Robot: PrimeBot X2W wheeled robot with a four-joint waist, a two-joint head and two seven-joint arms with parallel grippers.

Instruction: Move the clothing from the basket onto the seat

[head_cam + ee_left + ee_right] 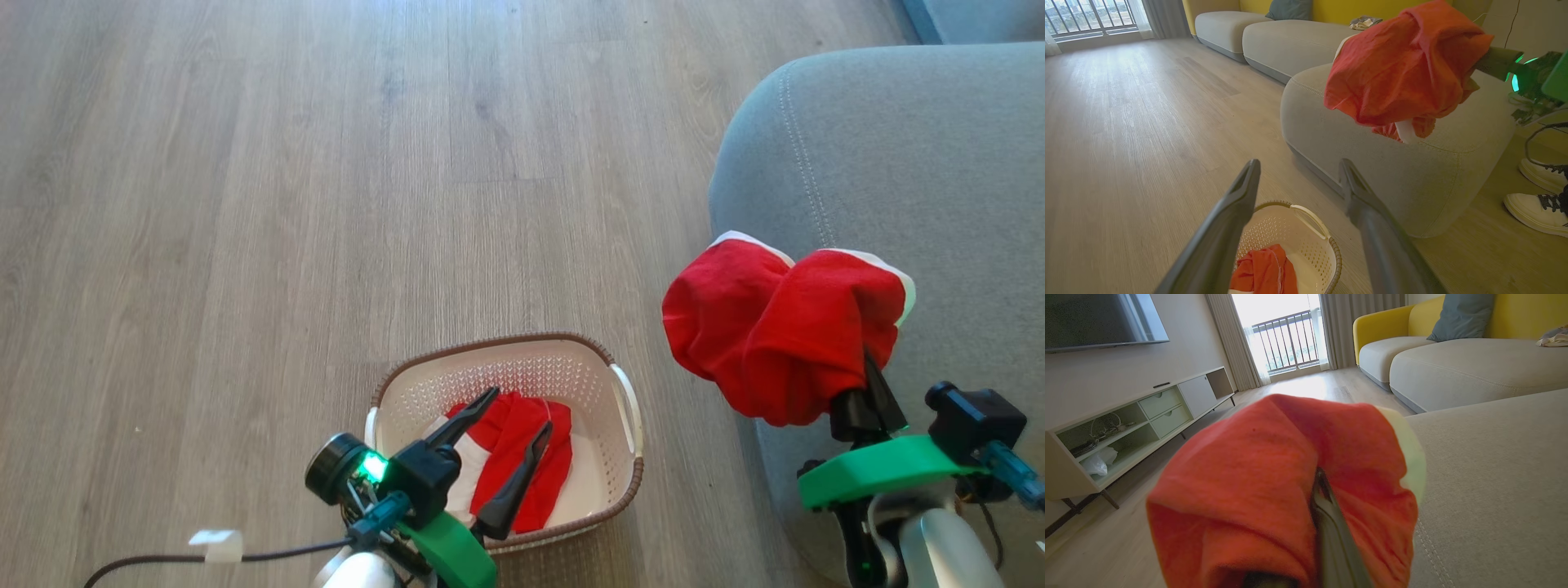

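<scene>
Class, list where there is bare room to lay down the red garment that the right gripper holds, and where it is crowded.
Free: the seat, its grey top bare beyond the held garment and right gripper, inside its stitched seam. Crowded: the basket, where another garment lies under the open left gripper.

One red garment (775, 327) with white edging hangs bunched in the air, pinched by the right gripper (870, 382) over the rounded front corner of the big grey seat (914, 147); whether it touches the cushion I can't tell. The second garment (510, 445), red and white, lies crumpled in the bottom of the cream perforated basket (490, 341). That stands upright on the floor near the seat.
</scene>
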